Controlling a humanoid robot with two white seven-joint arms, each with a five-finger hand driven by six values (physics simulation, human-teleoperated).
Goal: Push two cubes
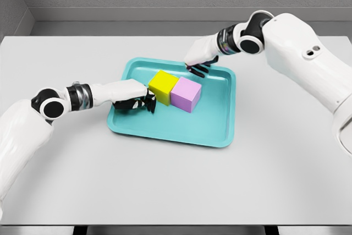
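Note:
A yellow cube (163,86) and a pink cube (186,93) stand side by side, touching, inside a teal tray (214,127). My left hand (144,100) reaches in over the tray's left rim, its dark fingertips against the yellow cube's left face, fingers relaxed and holding nothing. My right hand (201,66) hovers over the tray's back rim, just behind and to the right of the cubes, fingers spread and apart from them.
The tray lies in the middle of a light grey table (82,180). A grey wall runs behind the table's far edge.

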